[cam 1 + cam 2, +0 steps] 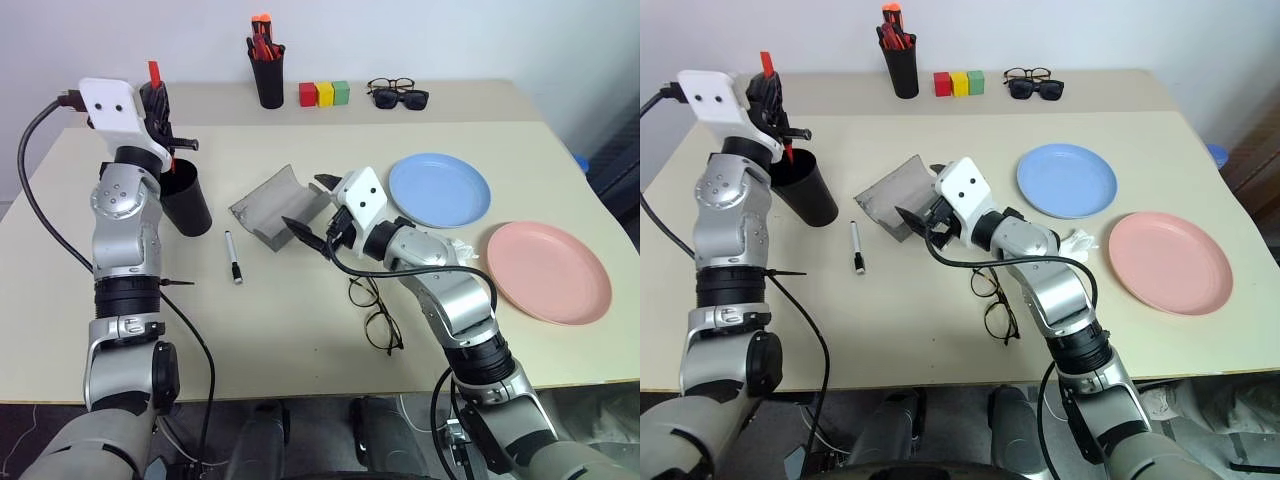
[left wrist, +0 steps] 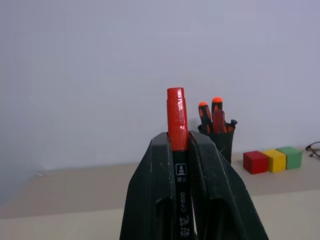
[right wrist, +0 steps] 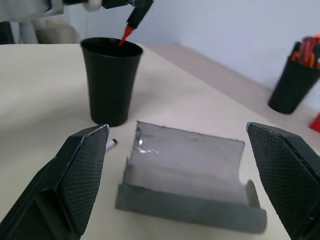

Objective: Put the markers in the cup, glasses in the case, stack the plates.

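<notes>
My left gripper (image 1: 160, 108) is shut on the black marker with a red end (image 2: 176, 117), held upright. The marker's lower tip hangs just over the mouth of the wide black cup (image 1: 186, 205). The white marker (image 1: 232, 257) lies on the table to the right of the cup. The grey case (image 1: 272, 207) lies open in the middle, and my right gripper (image 1: 312, 207) stands open and empty just to its right, pointing at it. The thin-rimmed glasses (image 1: 375, 312) lie under my right forearm. The blue plate (image 1: 440, 190) and the pink plate (image 1: 548, 272) lie side by side at the right.
At the back stand a narrow black cup of orange-red markers (image 1: 268, 72), red, yellow and green blocks (image 1: 324, 94), and dark glasses with sunglasses (image 1: 398, 94). A crumpled white cloth (image 1: 458, 246) lies in front of the blue plate.
</notes>
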